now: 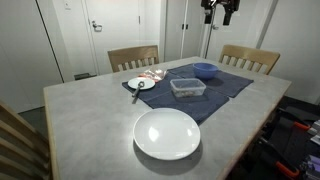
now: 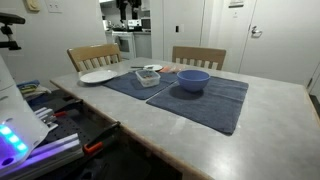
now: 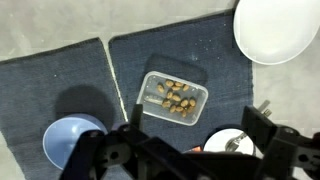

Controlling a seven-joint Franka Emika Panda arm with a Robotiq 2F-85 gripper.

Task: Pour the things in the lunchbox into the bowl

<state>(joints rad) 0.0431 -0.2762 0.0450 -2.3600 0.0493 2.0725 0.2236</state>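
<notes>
The clear lunchbox (image 3: 173, 98) holds several small brown pieces and sits on a dark blue placemat. It shows in both exterior views (image 1: 187, 87) (image 2: 149, 76). The small blue bowl (image 3: 72, 140) stands on the neighbouring placemat, apart from the lunchbox, and also shows in both exterior views (image 1: 205, 70) (image 2: 193, 80). My gripper (image 3: 197, 118) is open and empty. It hangs high above the table, roughly over the lunchbox, and shows at the top of an exterior view (image 1: 222, 10).
A large white dish (image 1: 167, 134) (image 3: 277, 28) lies on the grey table (image 1: 90, 120). A small white plate (image 1: 141, 84) (image 3: 232, 145) with a fork lies next to the lunchbox. Wooden chairs (image 1: 133, 57) stand along the far side.
</notes>
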